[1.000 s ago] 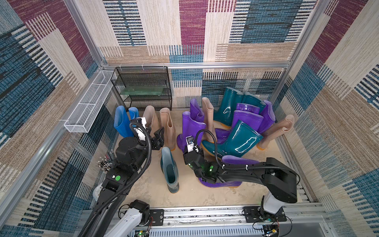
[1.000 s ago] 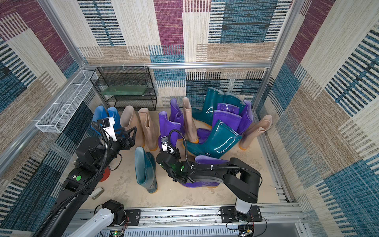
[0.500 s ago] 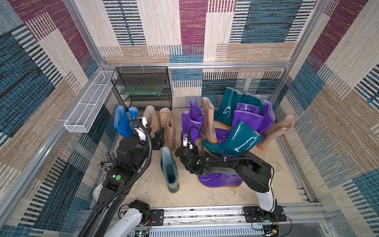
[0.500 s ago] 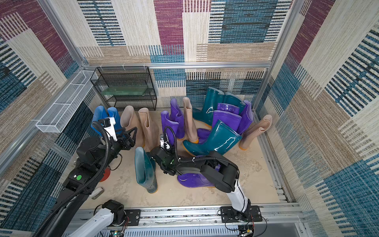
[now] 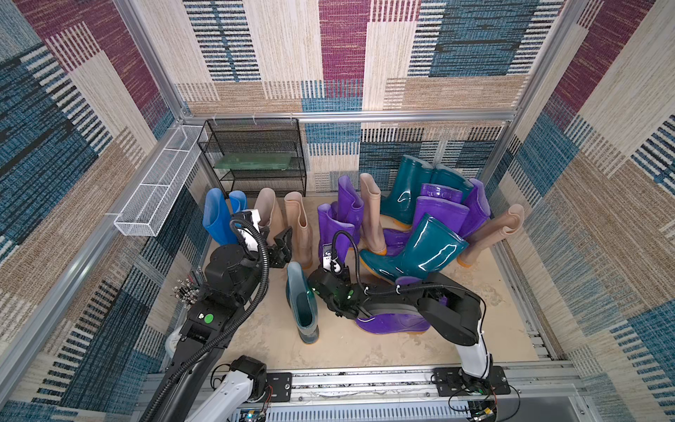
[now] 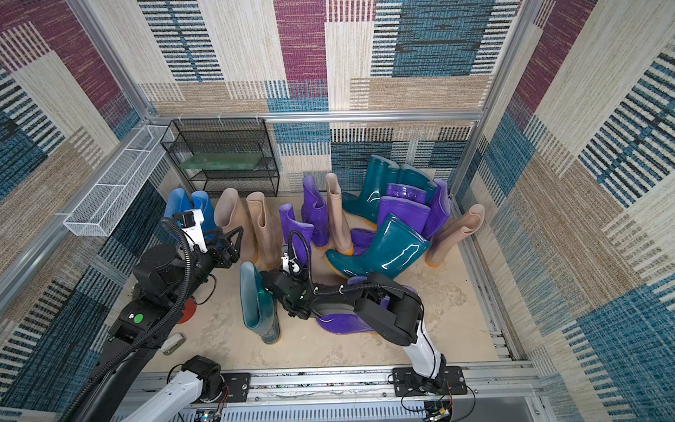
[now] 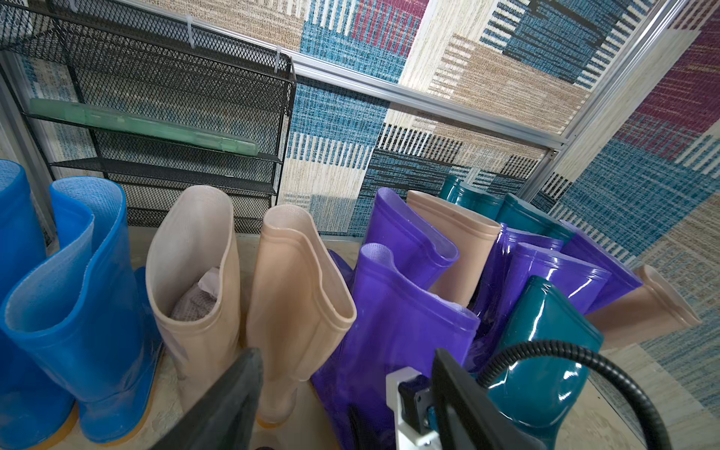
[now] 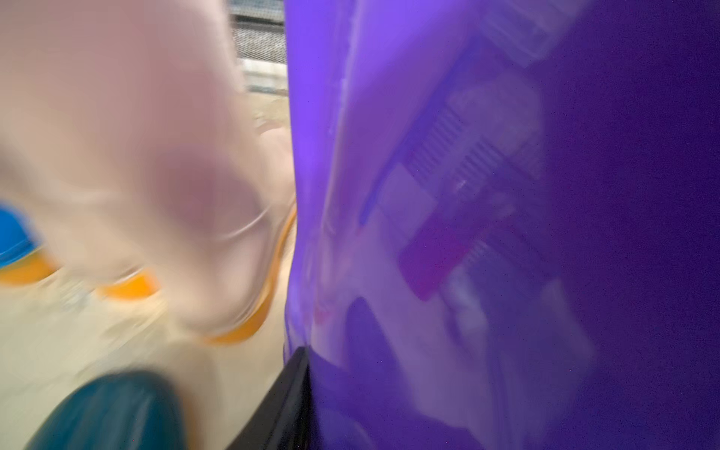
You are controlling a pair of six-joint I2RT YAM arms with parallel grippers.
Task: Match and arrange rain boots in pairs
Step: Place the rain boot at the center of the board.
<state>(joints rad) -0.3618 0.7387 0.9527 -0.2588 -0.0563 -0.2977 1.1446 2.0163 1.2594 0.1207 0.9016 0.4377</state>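
Note:
The rain boots stand at the back of the floor in both top views. A blue pair (image 5: 219, 219) and a beige pair (image 5: 297, 223) are at the left. A lone dark teal boot (image 5: 301, 310) stands in front. A purple boot (image 5: 330, 237) stands beside the beige pair, and my right gripper (image 5: 324, 271) is low at its foot, shut on it. One finger (image 8: 296, 389) lies flat on the purple wall; the other is hidden. My left gripper (image 7: 346, 389) hangs open before the beige pair (image 7: 296, 311), holding nothing. Another purple boot (image 5: 394, 323) lies under my right arm.
Teal, purple and beige boots crowd the back right, one teal boot (image 5: 412, 252) tilted and one beige boot (image 5: 489, 234) leaning on the right wall. A black mesh shelf (image 5: 252, 157) stands at the back left. A white wire basket (image 5: 157, 190) hangs on the left rail.
My right arm has folded at the elbow and its wrist has swung left toward the lone teal boot. The held purple boot has shifted slightly left with it. The left arm has stayed still.

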